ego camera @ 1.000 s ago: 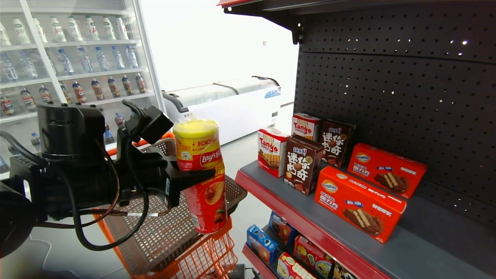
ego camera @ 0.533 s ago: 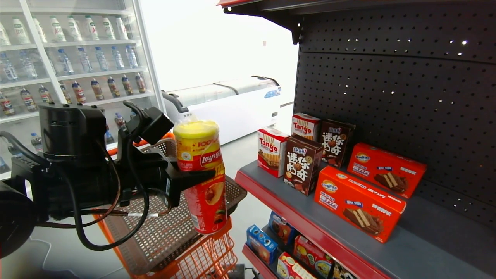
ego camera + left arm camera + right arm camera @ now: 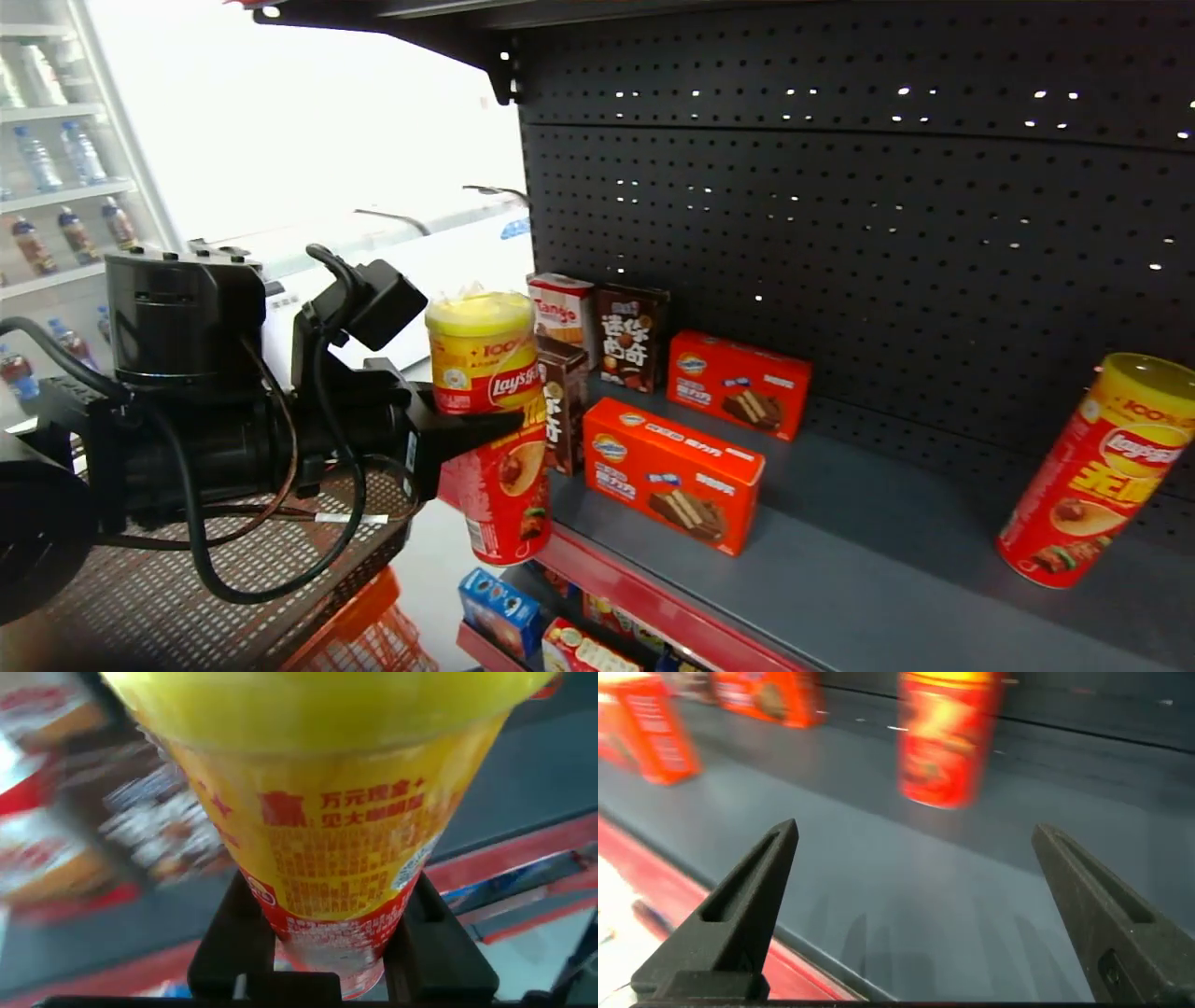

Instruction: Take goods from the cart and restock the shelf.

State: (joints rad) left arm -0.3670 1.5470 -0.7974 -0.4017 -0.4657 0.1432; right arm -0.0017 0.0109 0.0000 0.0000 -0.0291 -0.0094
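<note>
A shelved can [image 3: 1092, 471] stood on the shelf [image 3: 887, 541]; the left hand [image 3: 490, 415] pinched a second can [image 3: 504, 485], not yet placed; the right hand [image 3: 915, 915] gaped empty.

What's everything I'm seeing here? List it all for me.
Held chip can: one, red-yellow, before the shelf's edge.
Standing chip can: one, red-yellow, shelf's right.
Orange boxes: two, lying on the shelf.
Brown boxes: two, upright, shelf's left.
Red-white boxes: two, upright, shelf's left.
Shelf: one, grey, red edge.
Cart basket: one, brown mesh, below the left arm.
Bottles: several, cooler, far left.
Left gripper: one, black, shut on the held chip can.
Right gripper: one, black, open, facing the shelf.
</note>
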